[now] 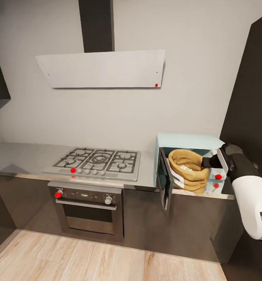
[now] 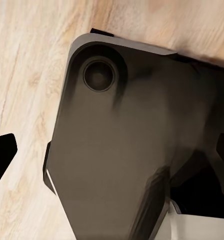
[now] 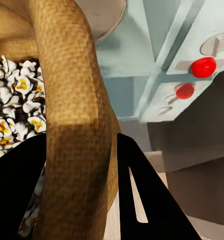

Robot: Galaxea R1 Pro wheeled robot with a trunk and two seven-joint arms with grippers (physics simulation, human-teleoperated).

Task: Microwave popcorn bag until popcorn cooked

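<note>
Beside gas hob (image 1: 95, 160) | microwave (image 1: 187, 141) door open | right end effector (image 1: 204, 162) grips popcorn bag (image 1: 187, 171)

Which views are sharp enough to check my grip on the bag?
Right wrist view: crisp; popcorn bag rim sits between the dark fingers, popcorn clearly resolved. Head view: slightly soft, right gripper small at the microwave. Left wrist view: dim, shadowed dark body over floor.

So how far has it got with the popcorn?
The popcorn already looks popped, white and fluffy inside the popcorn bag. The right gripper is clamped on the bag's rolled rim at the open microwave. Whether it needs more heating I can't tell.
</note>
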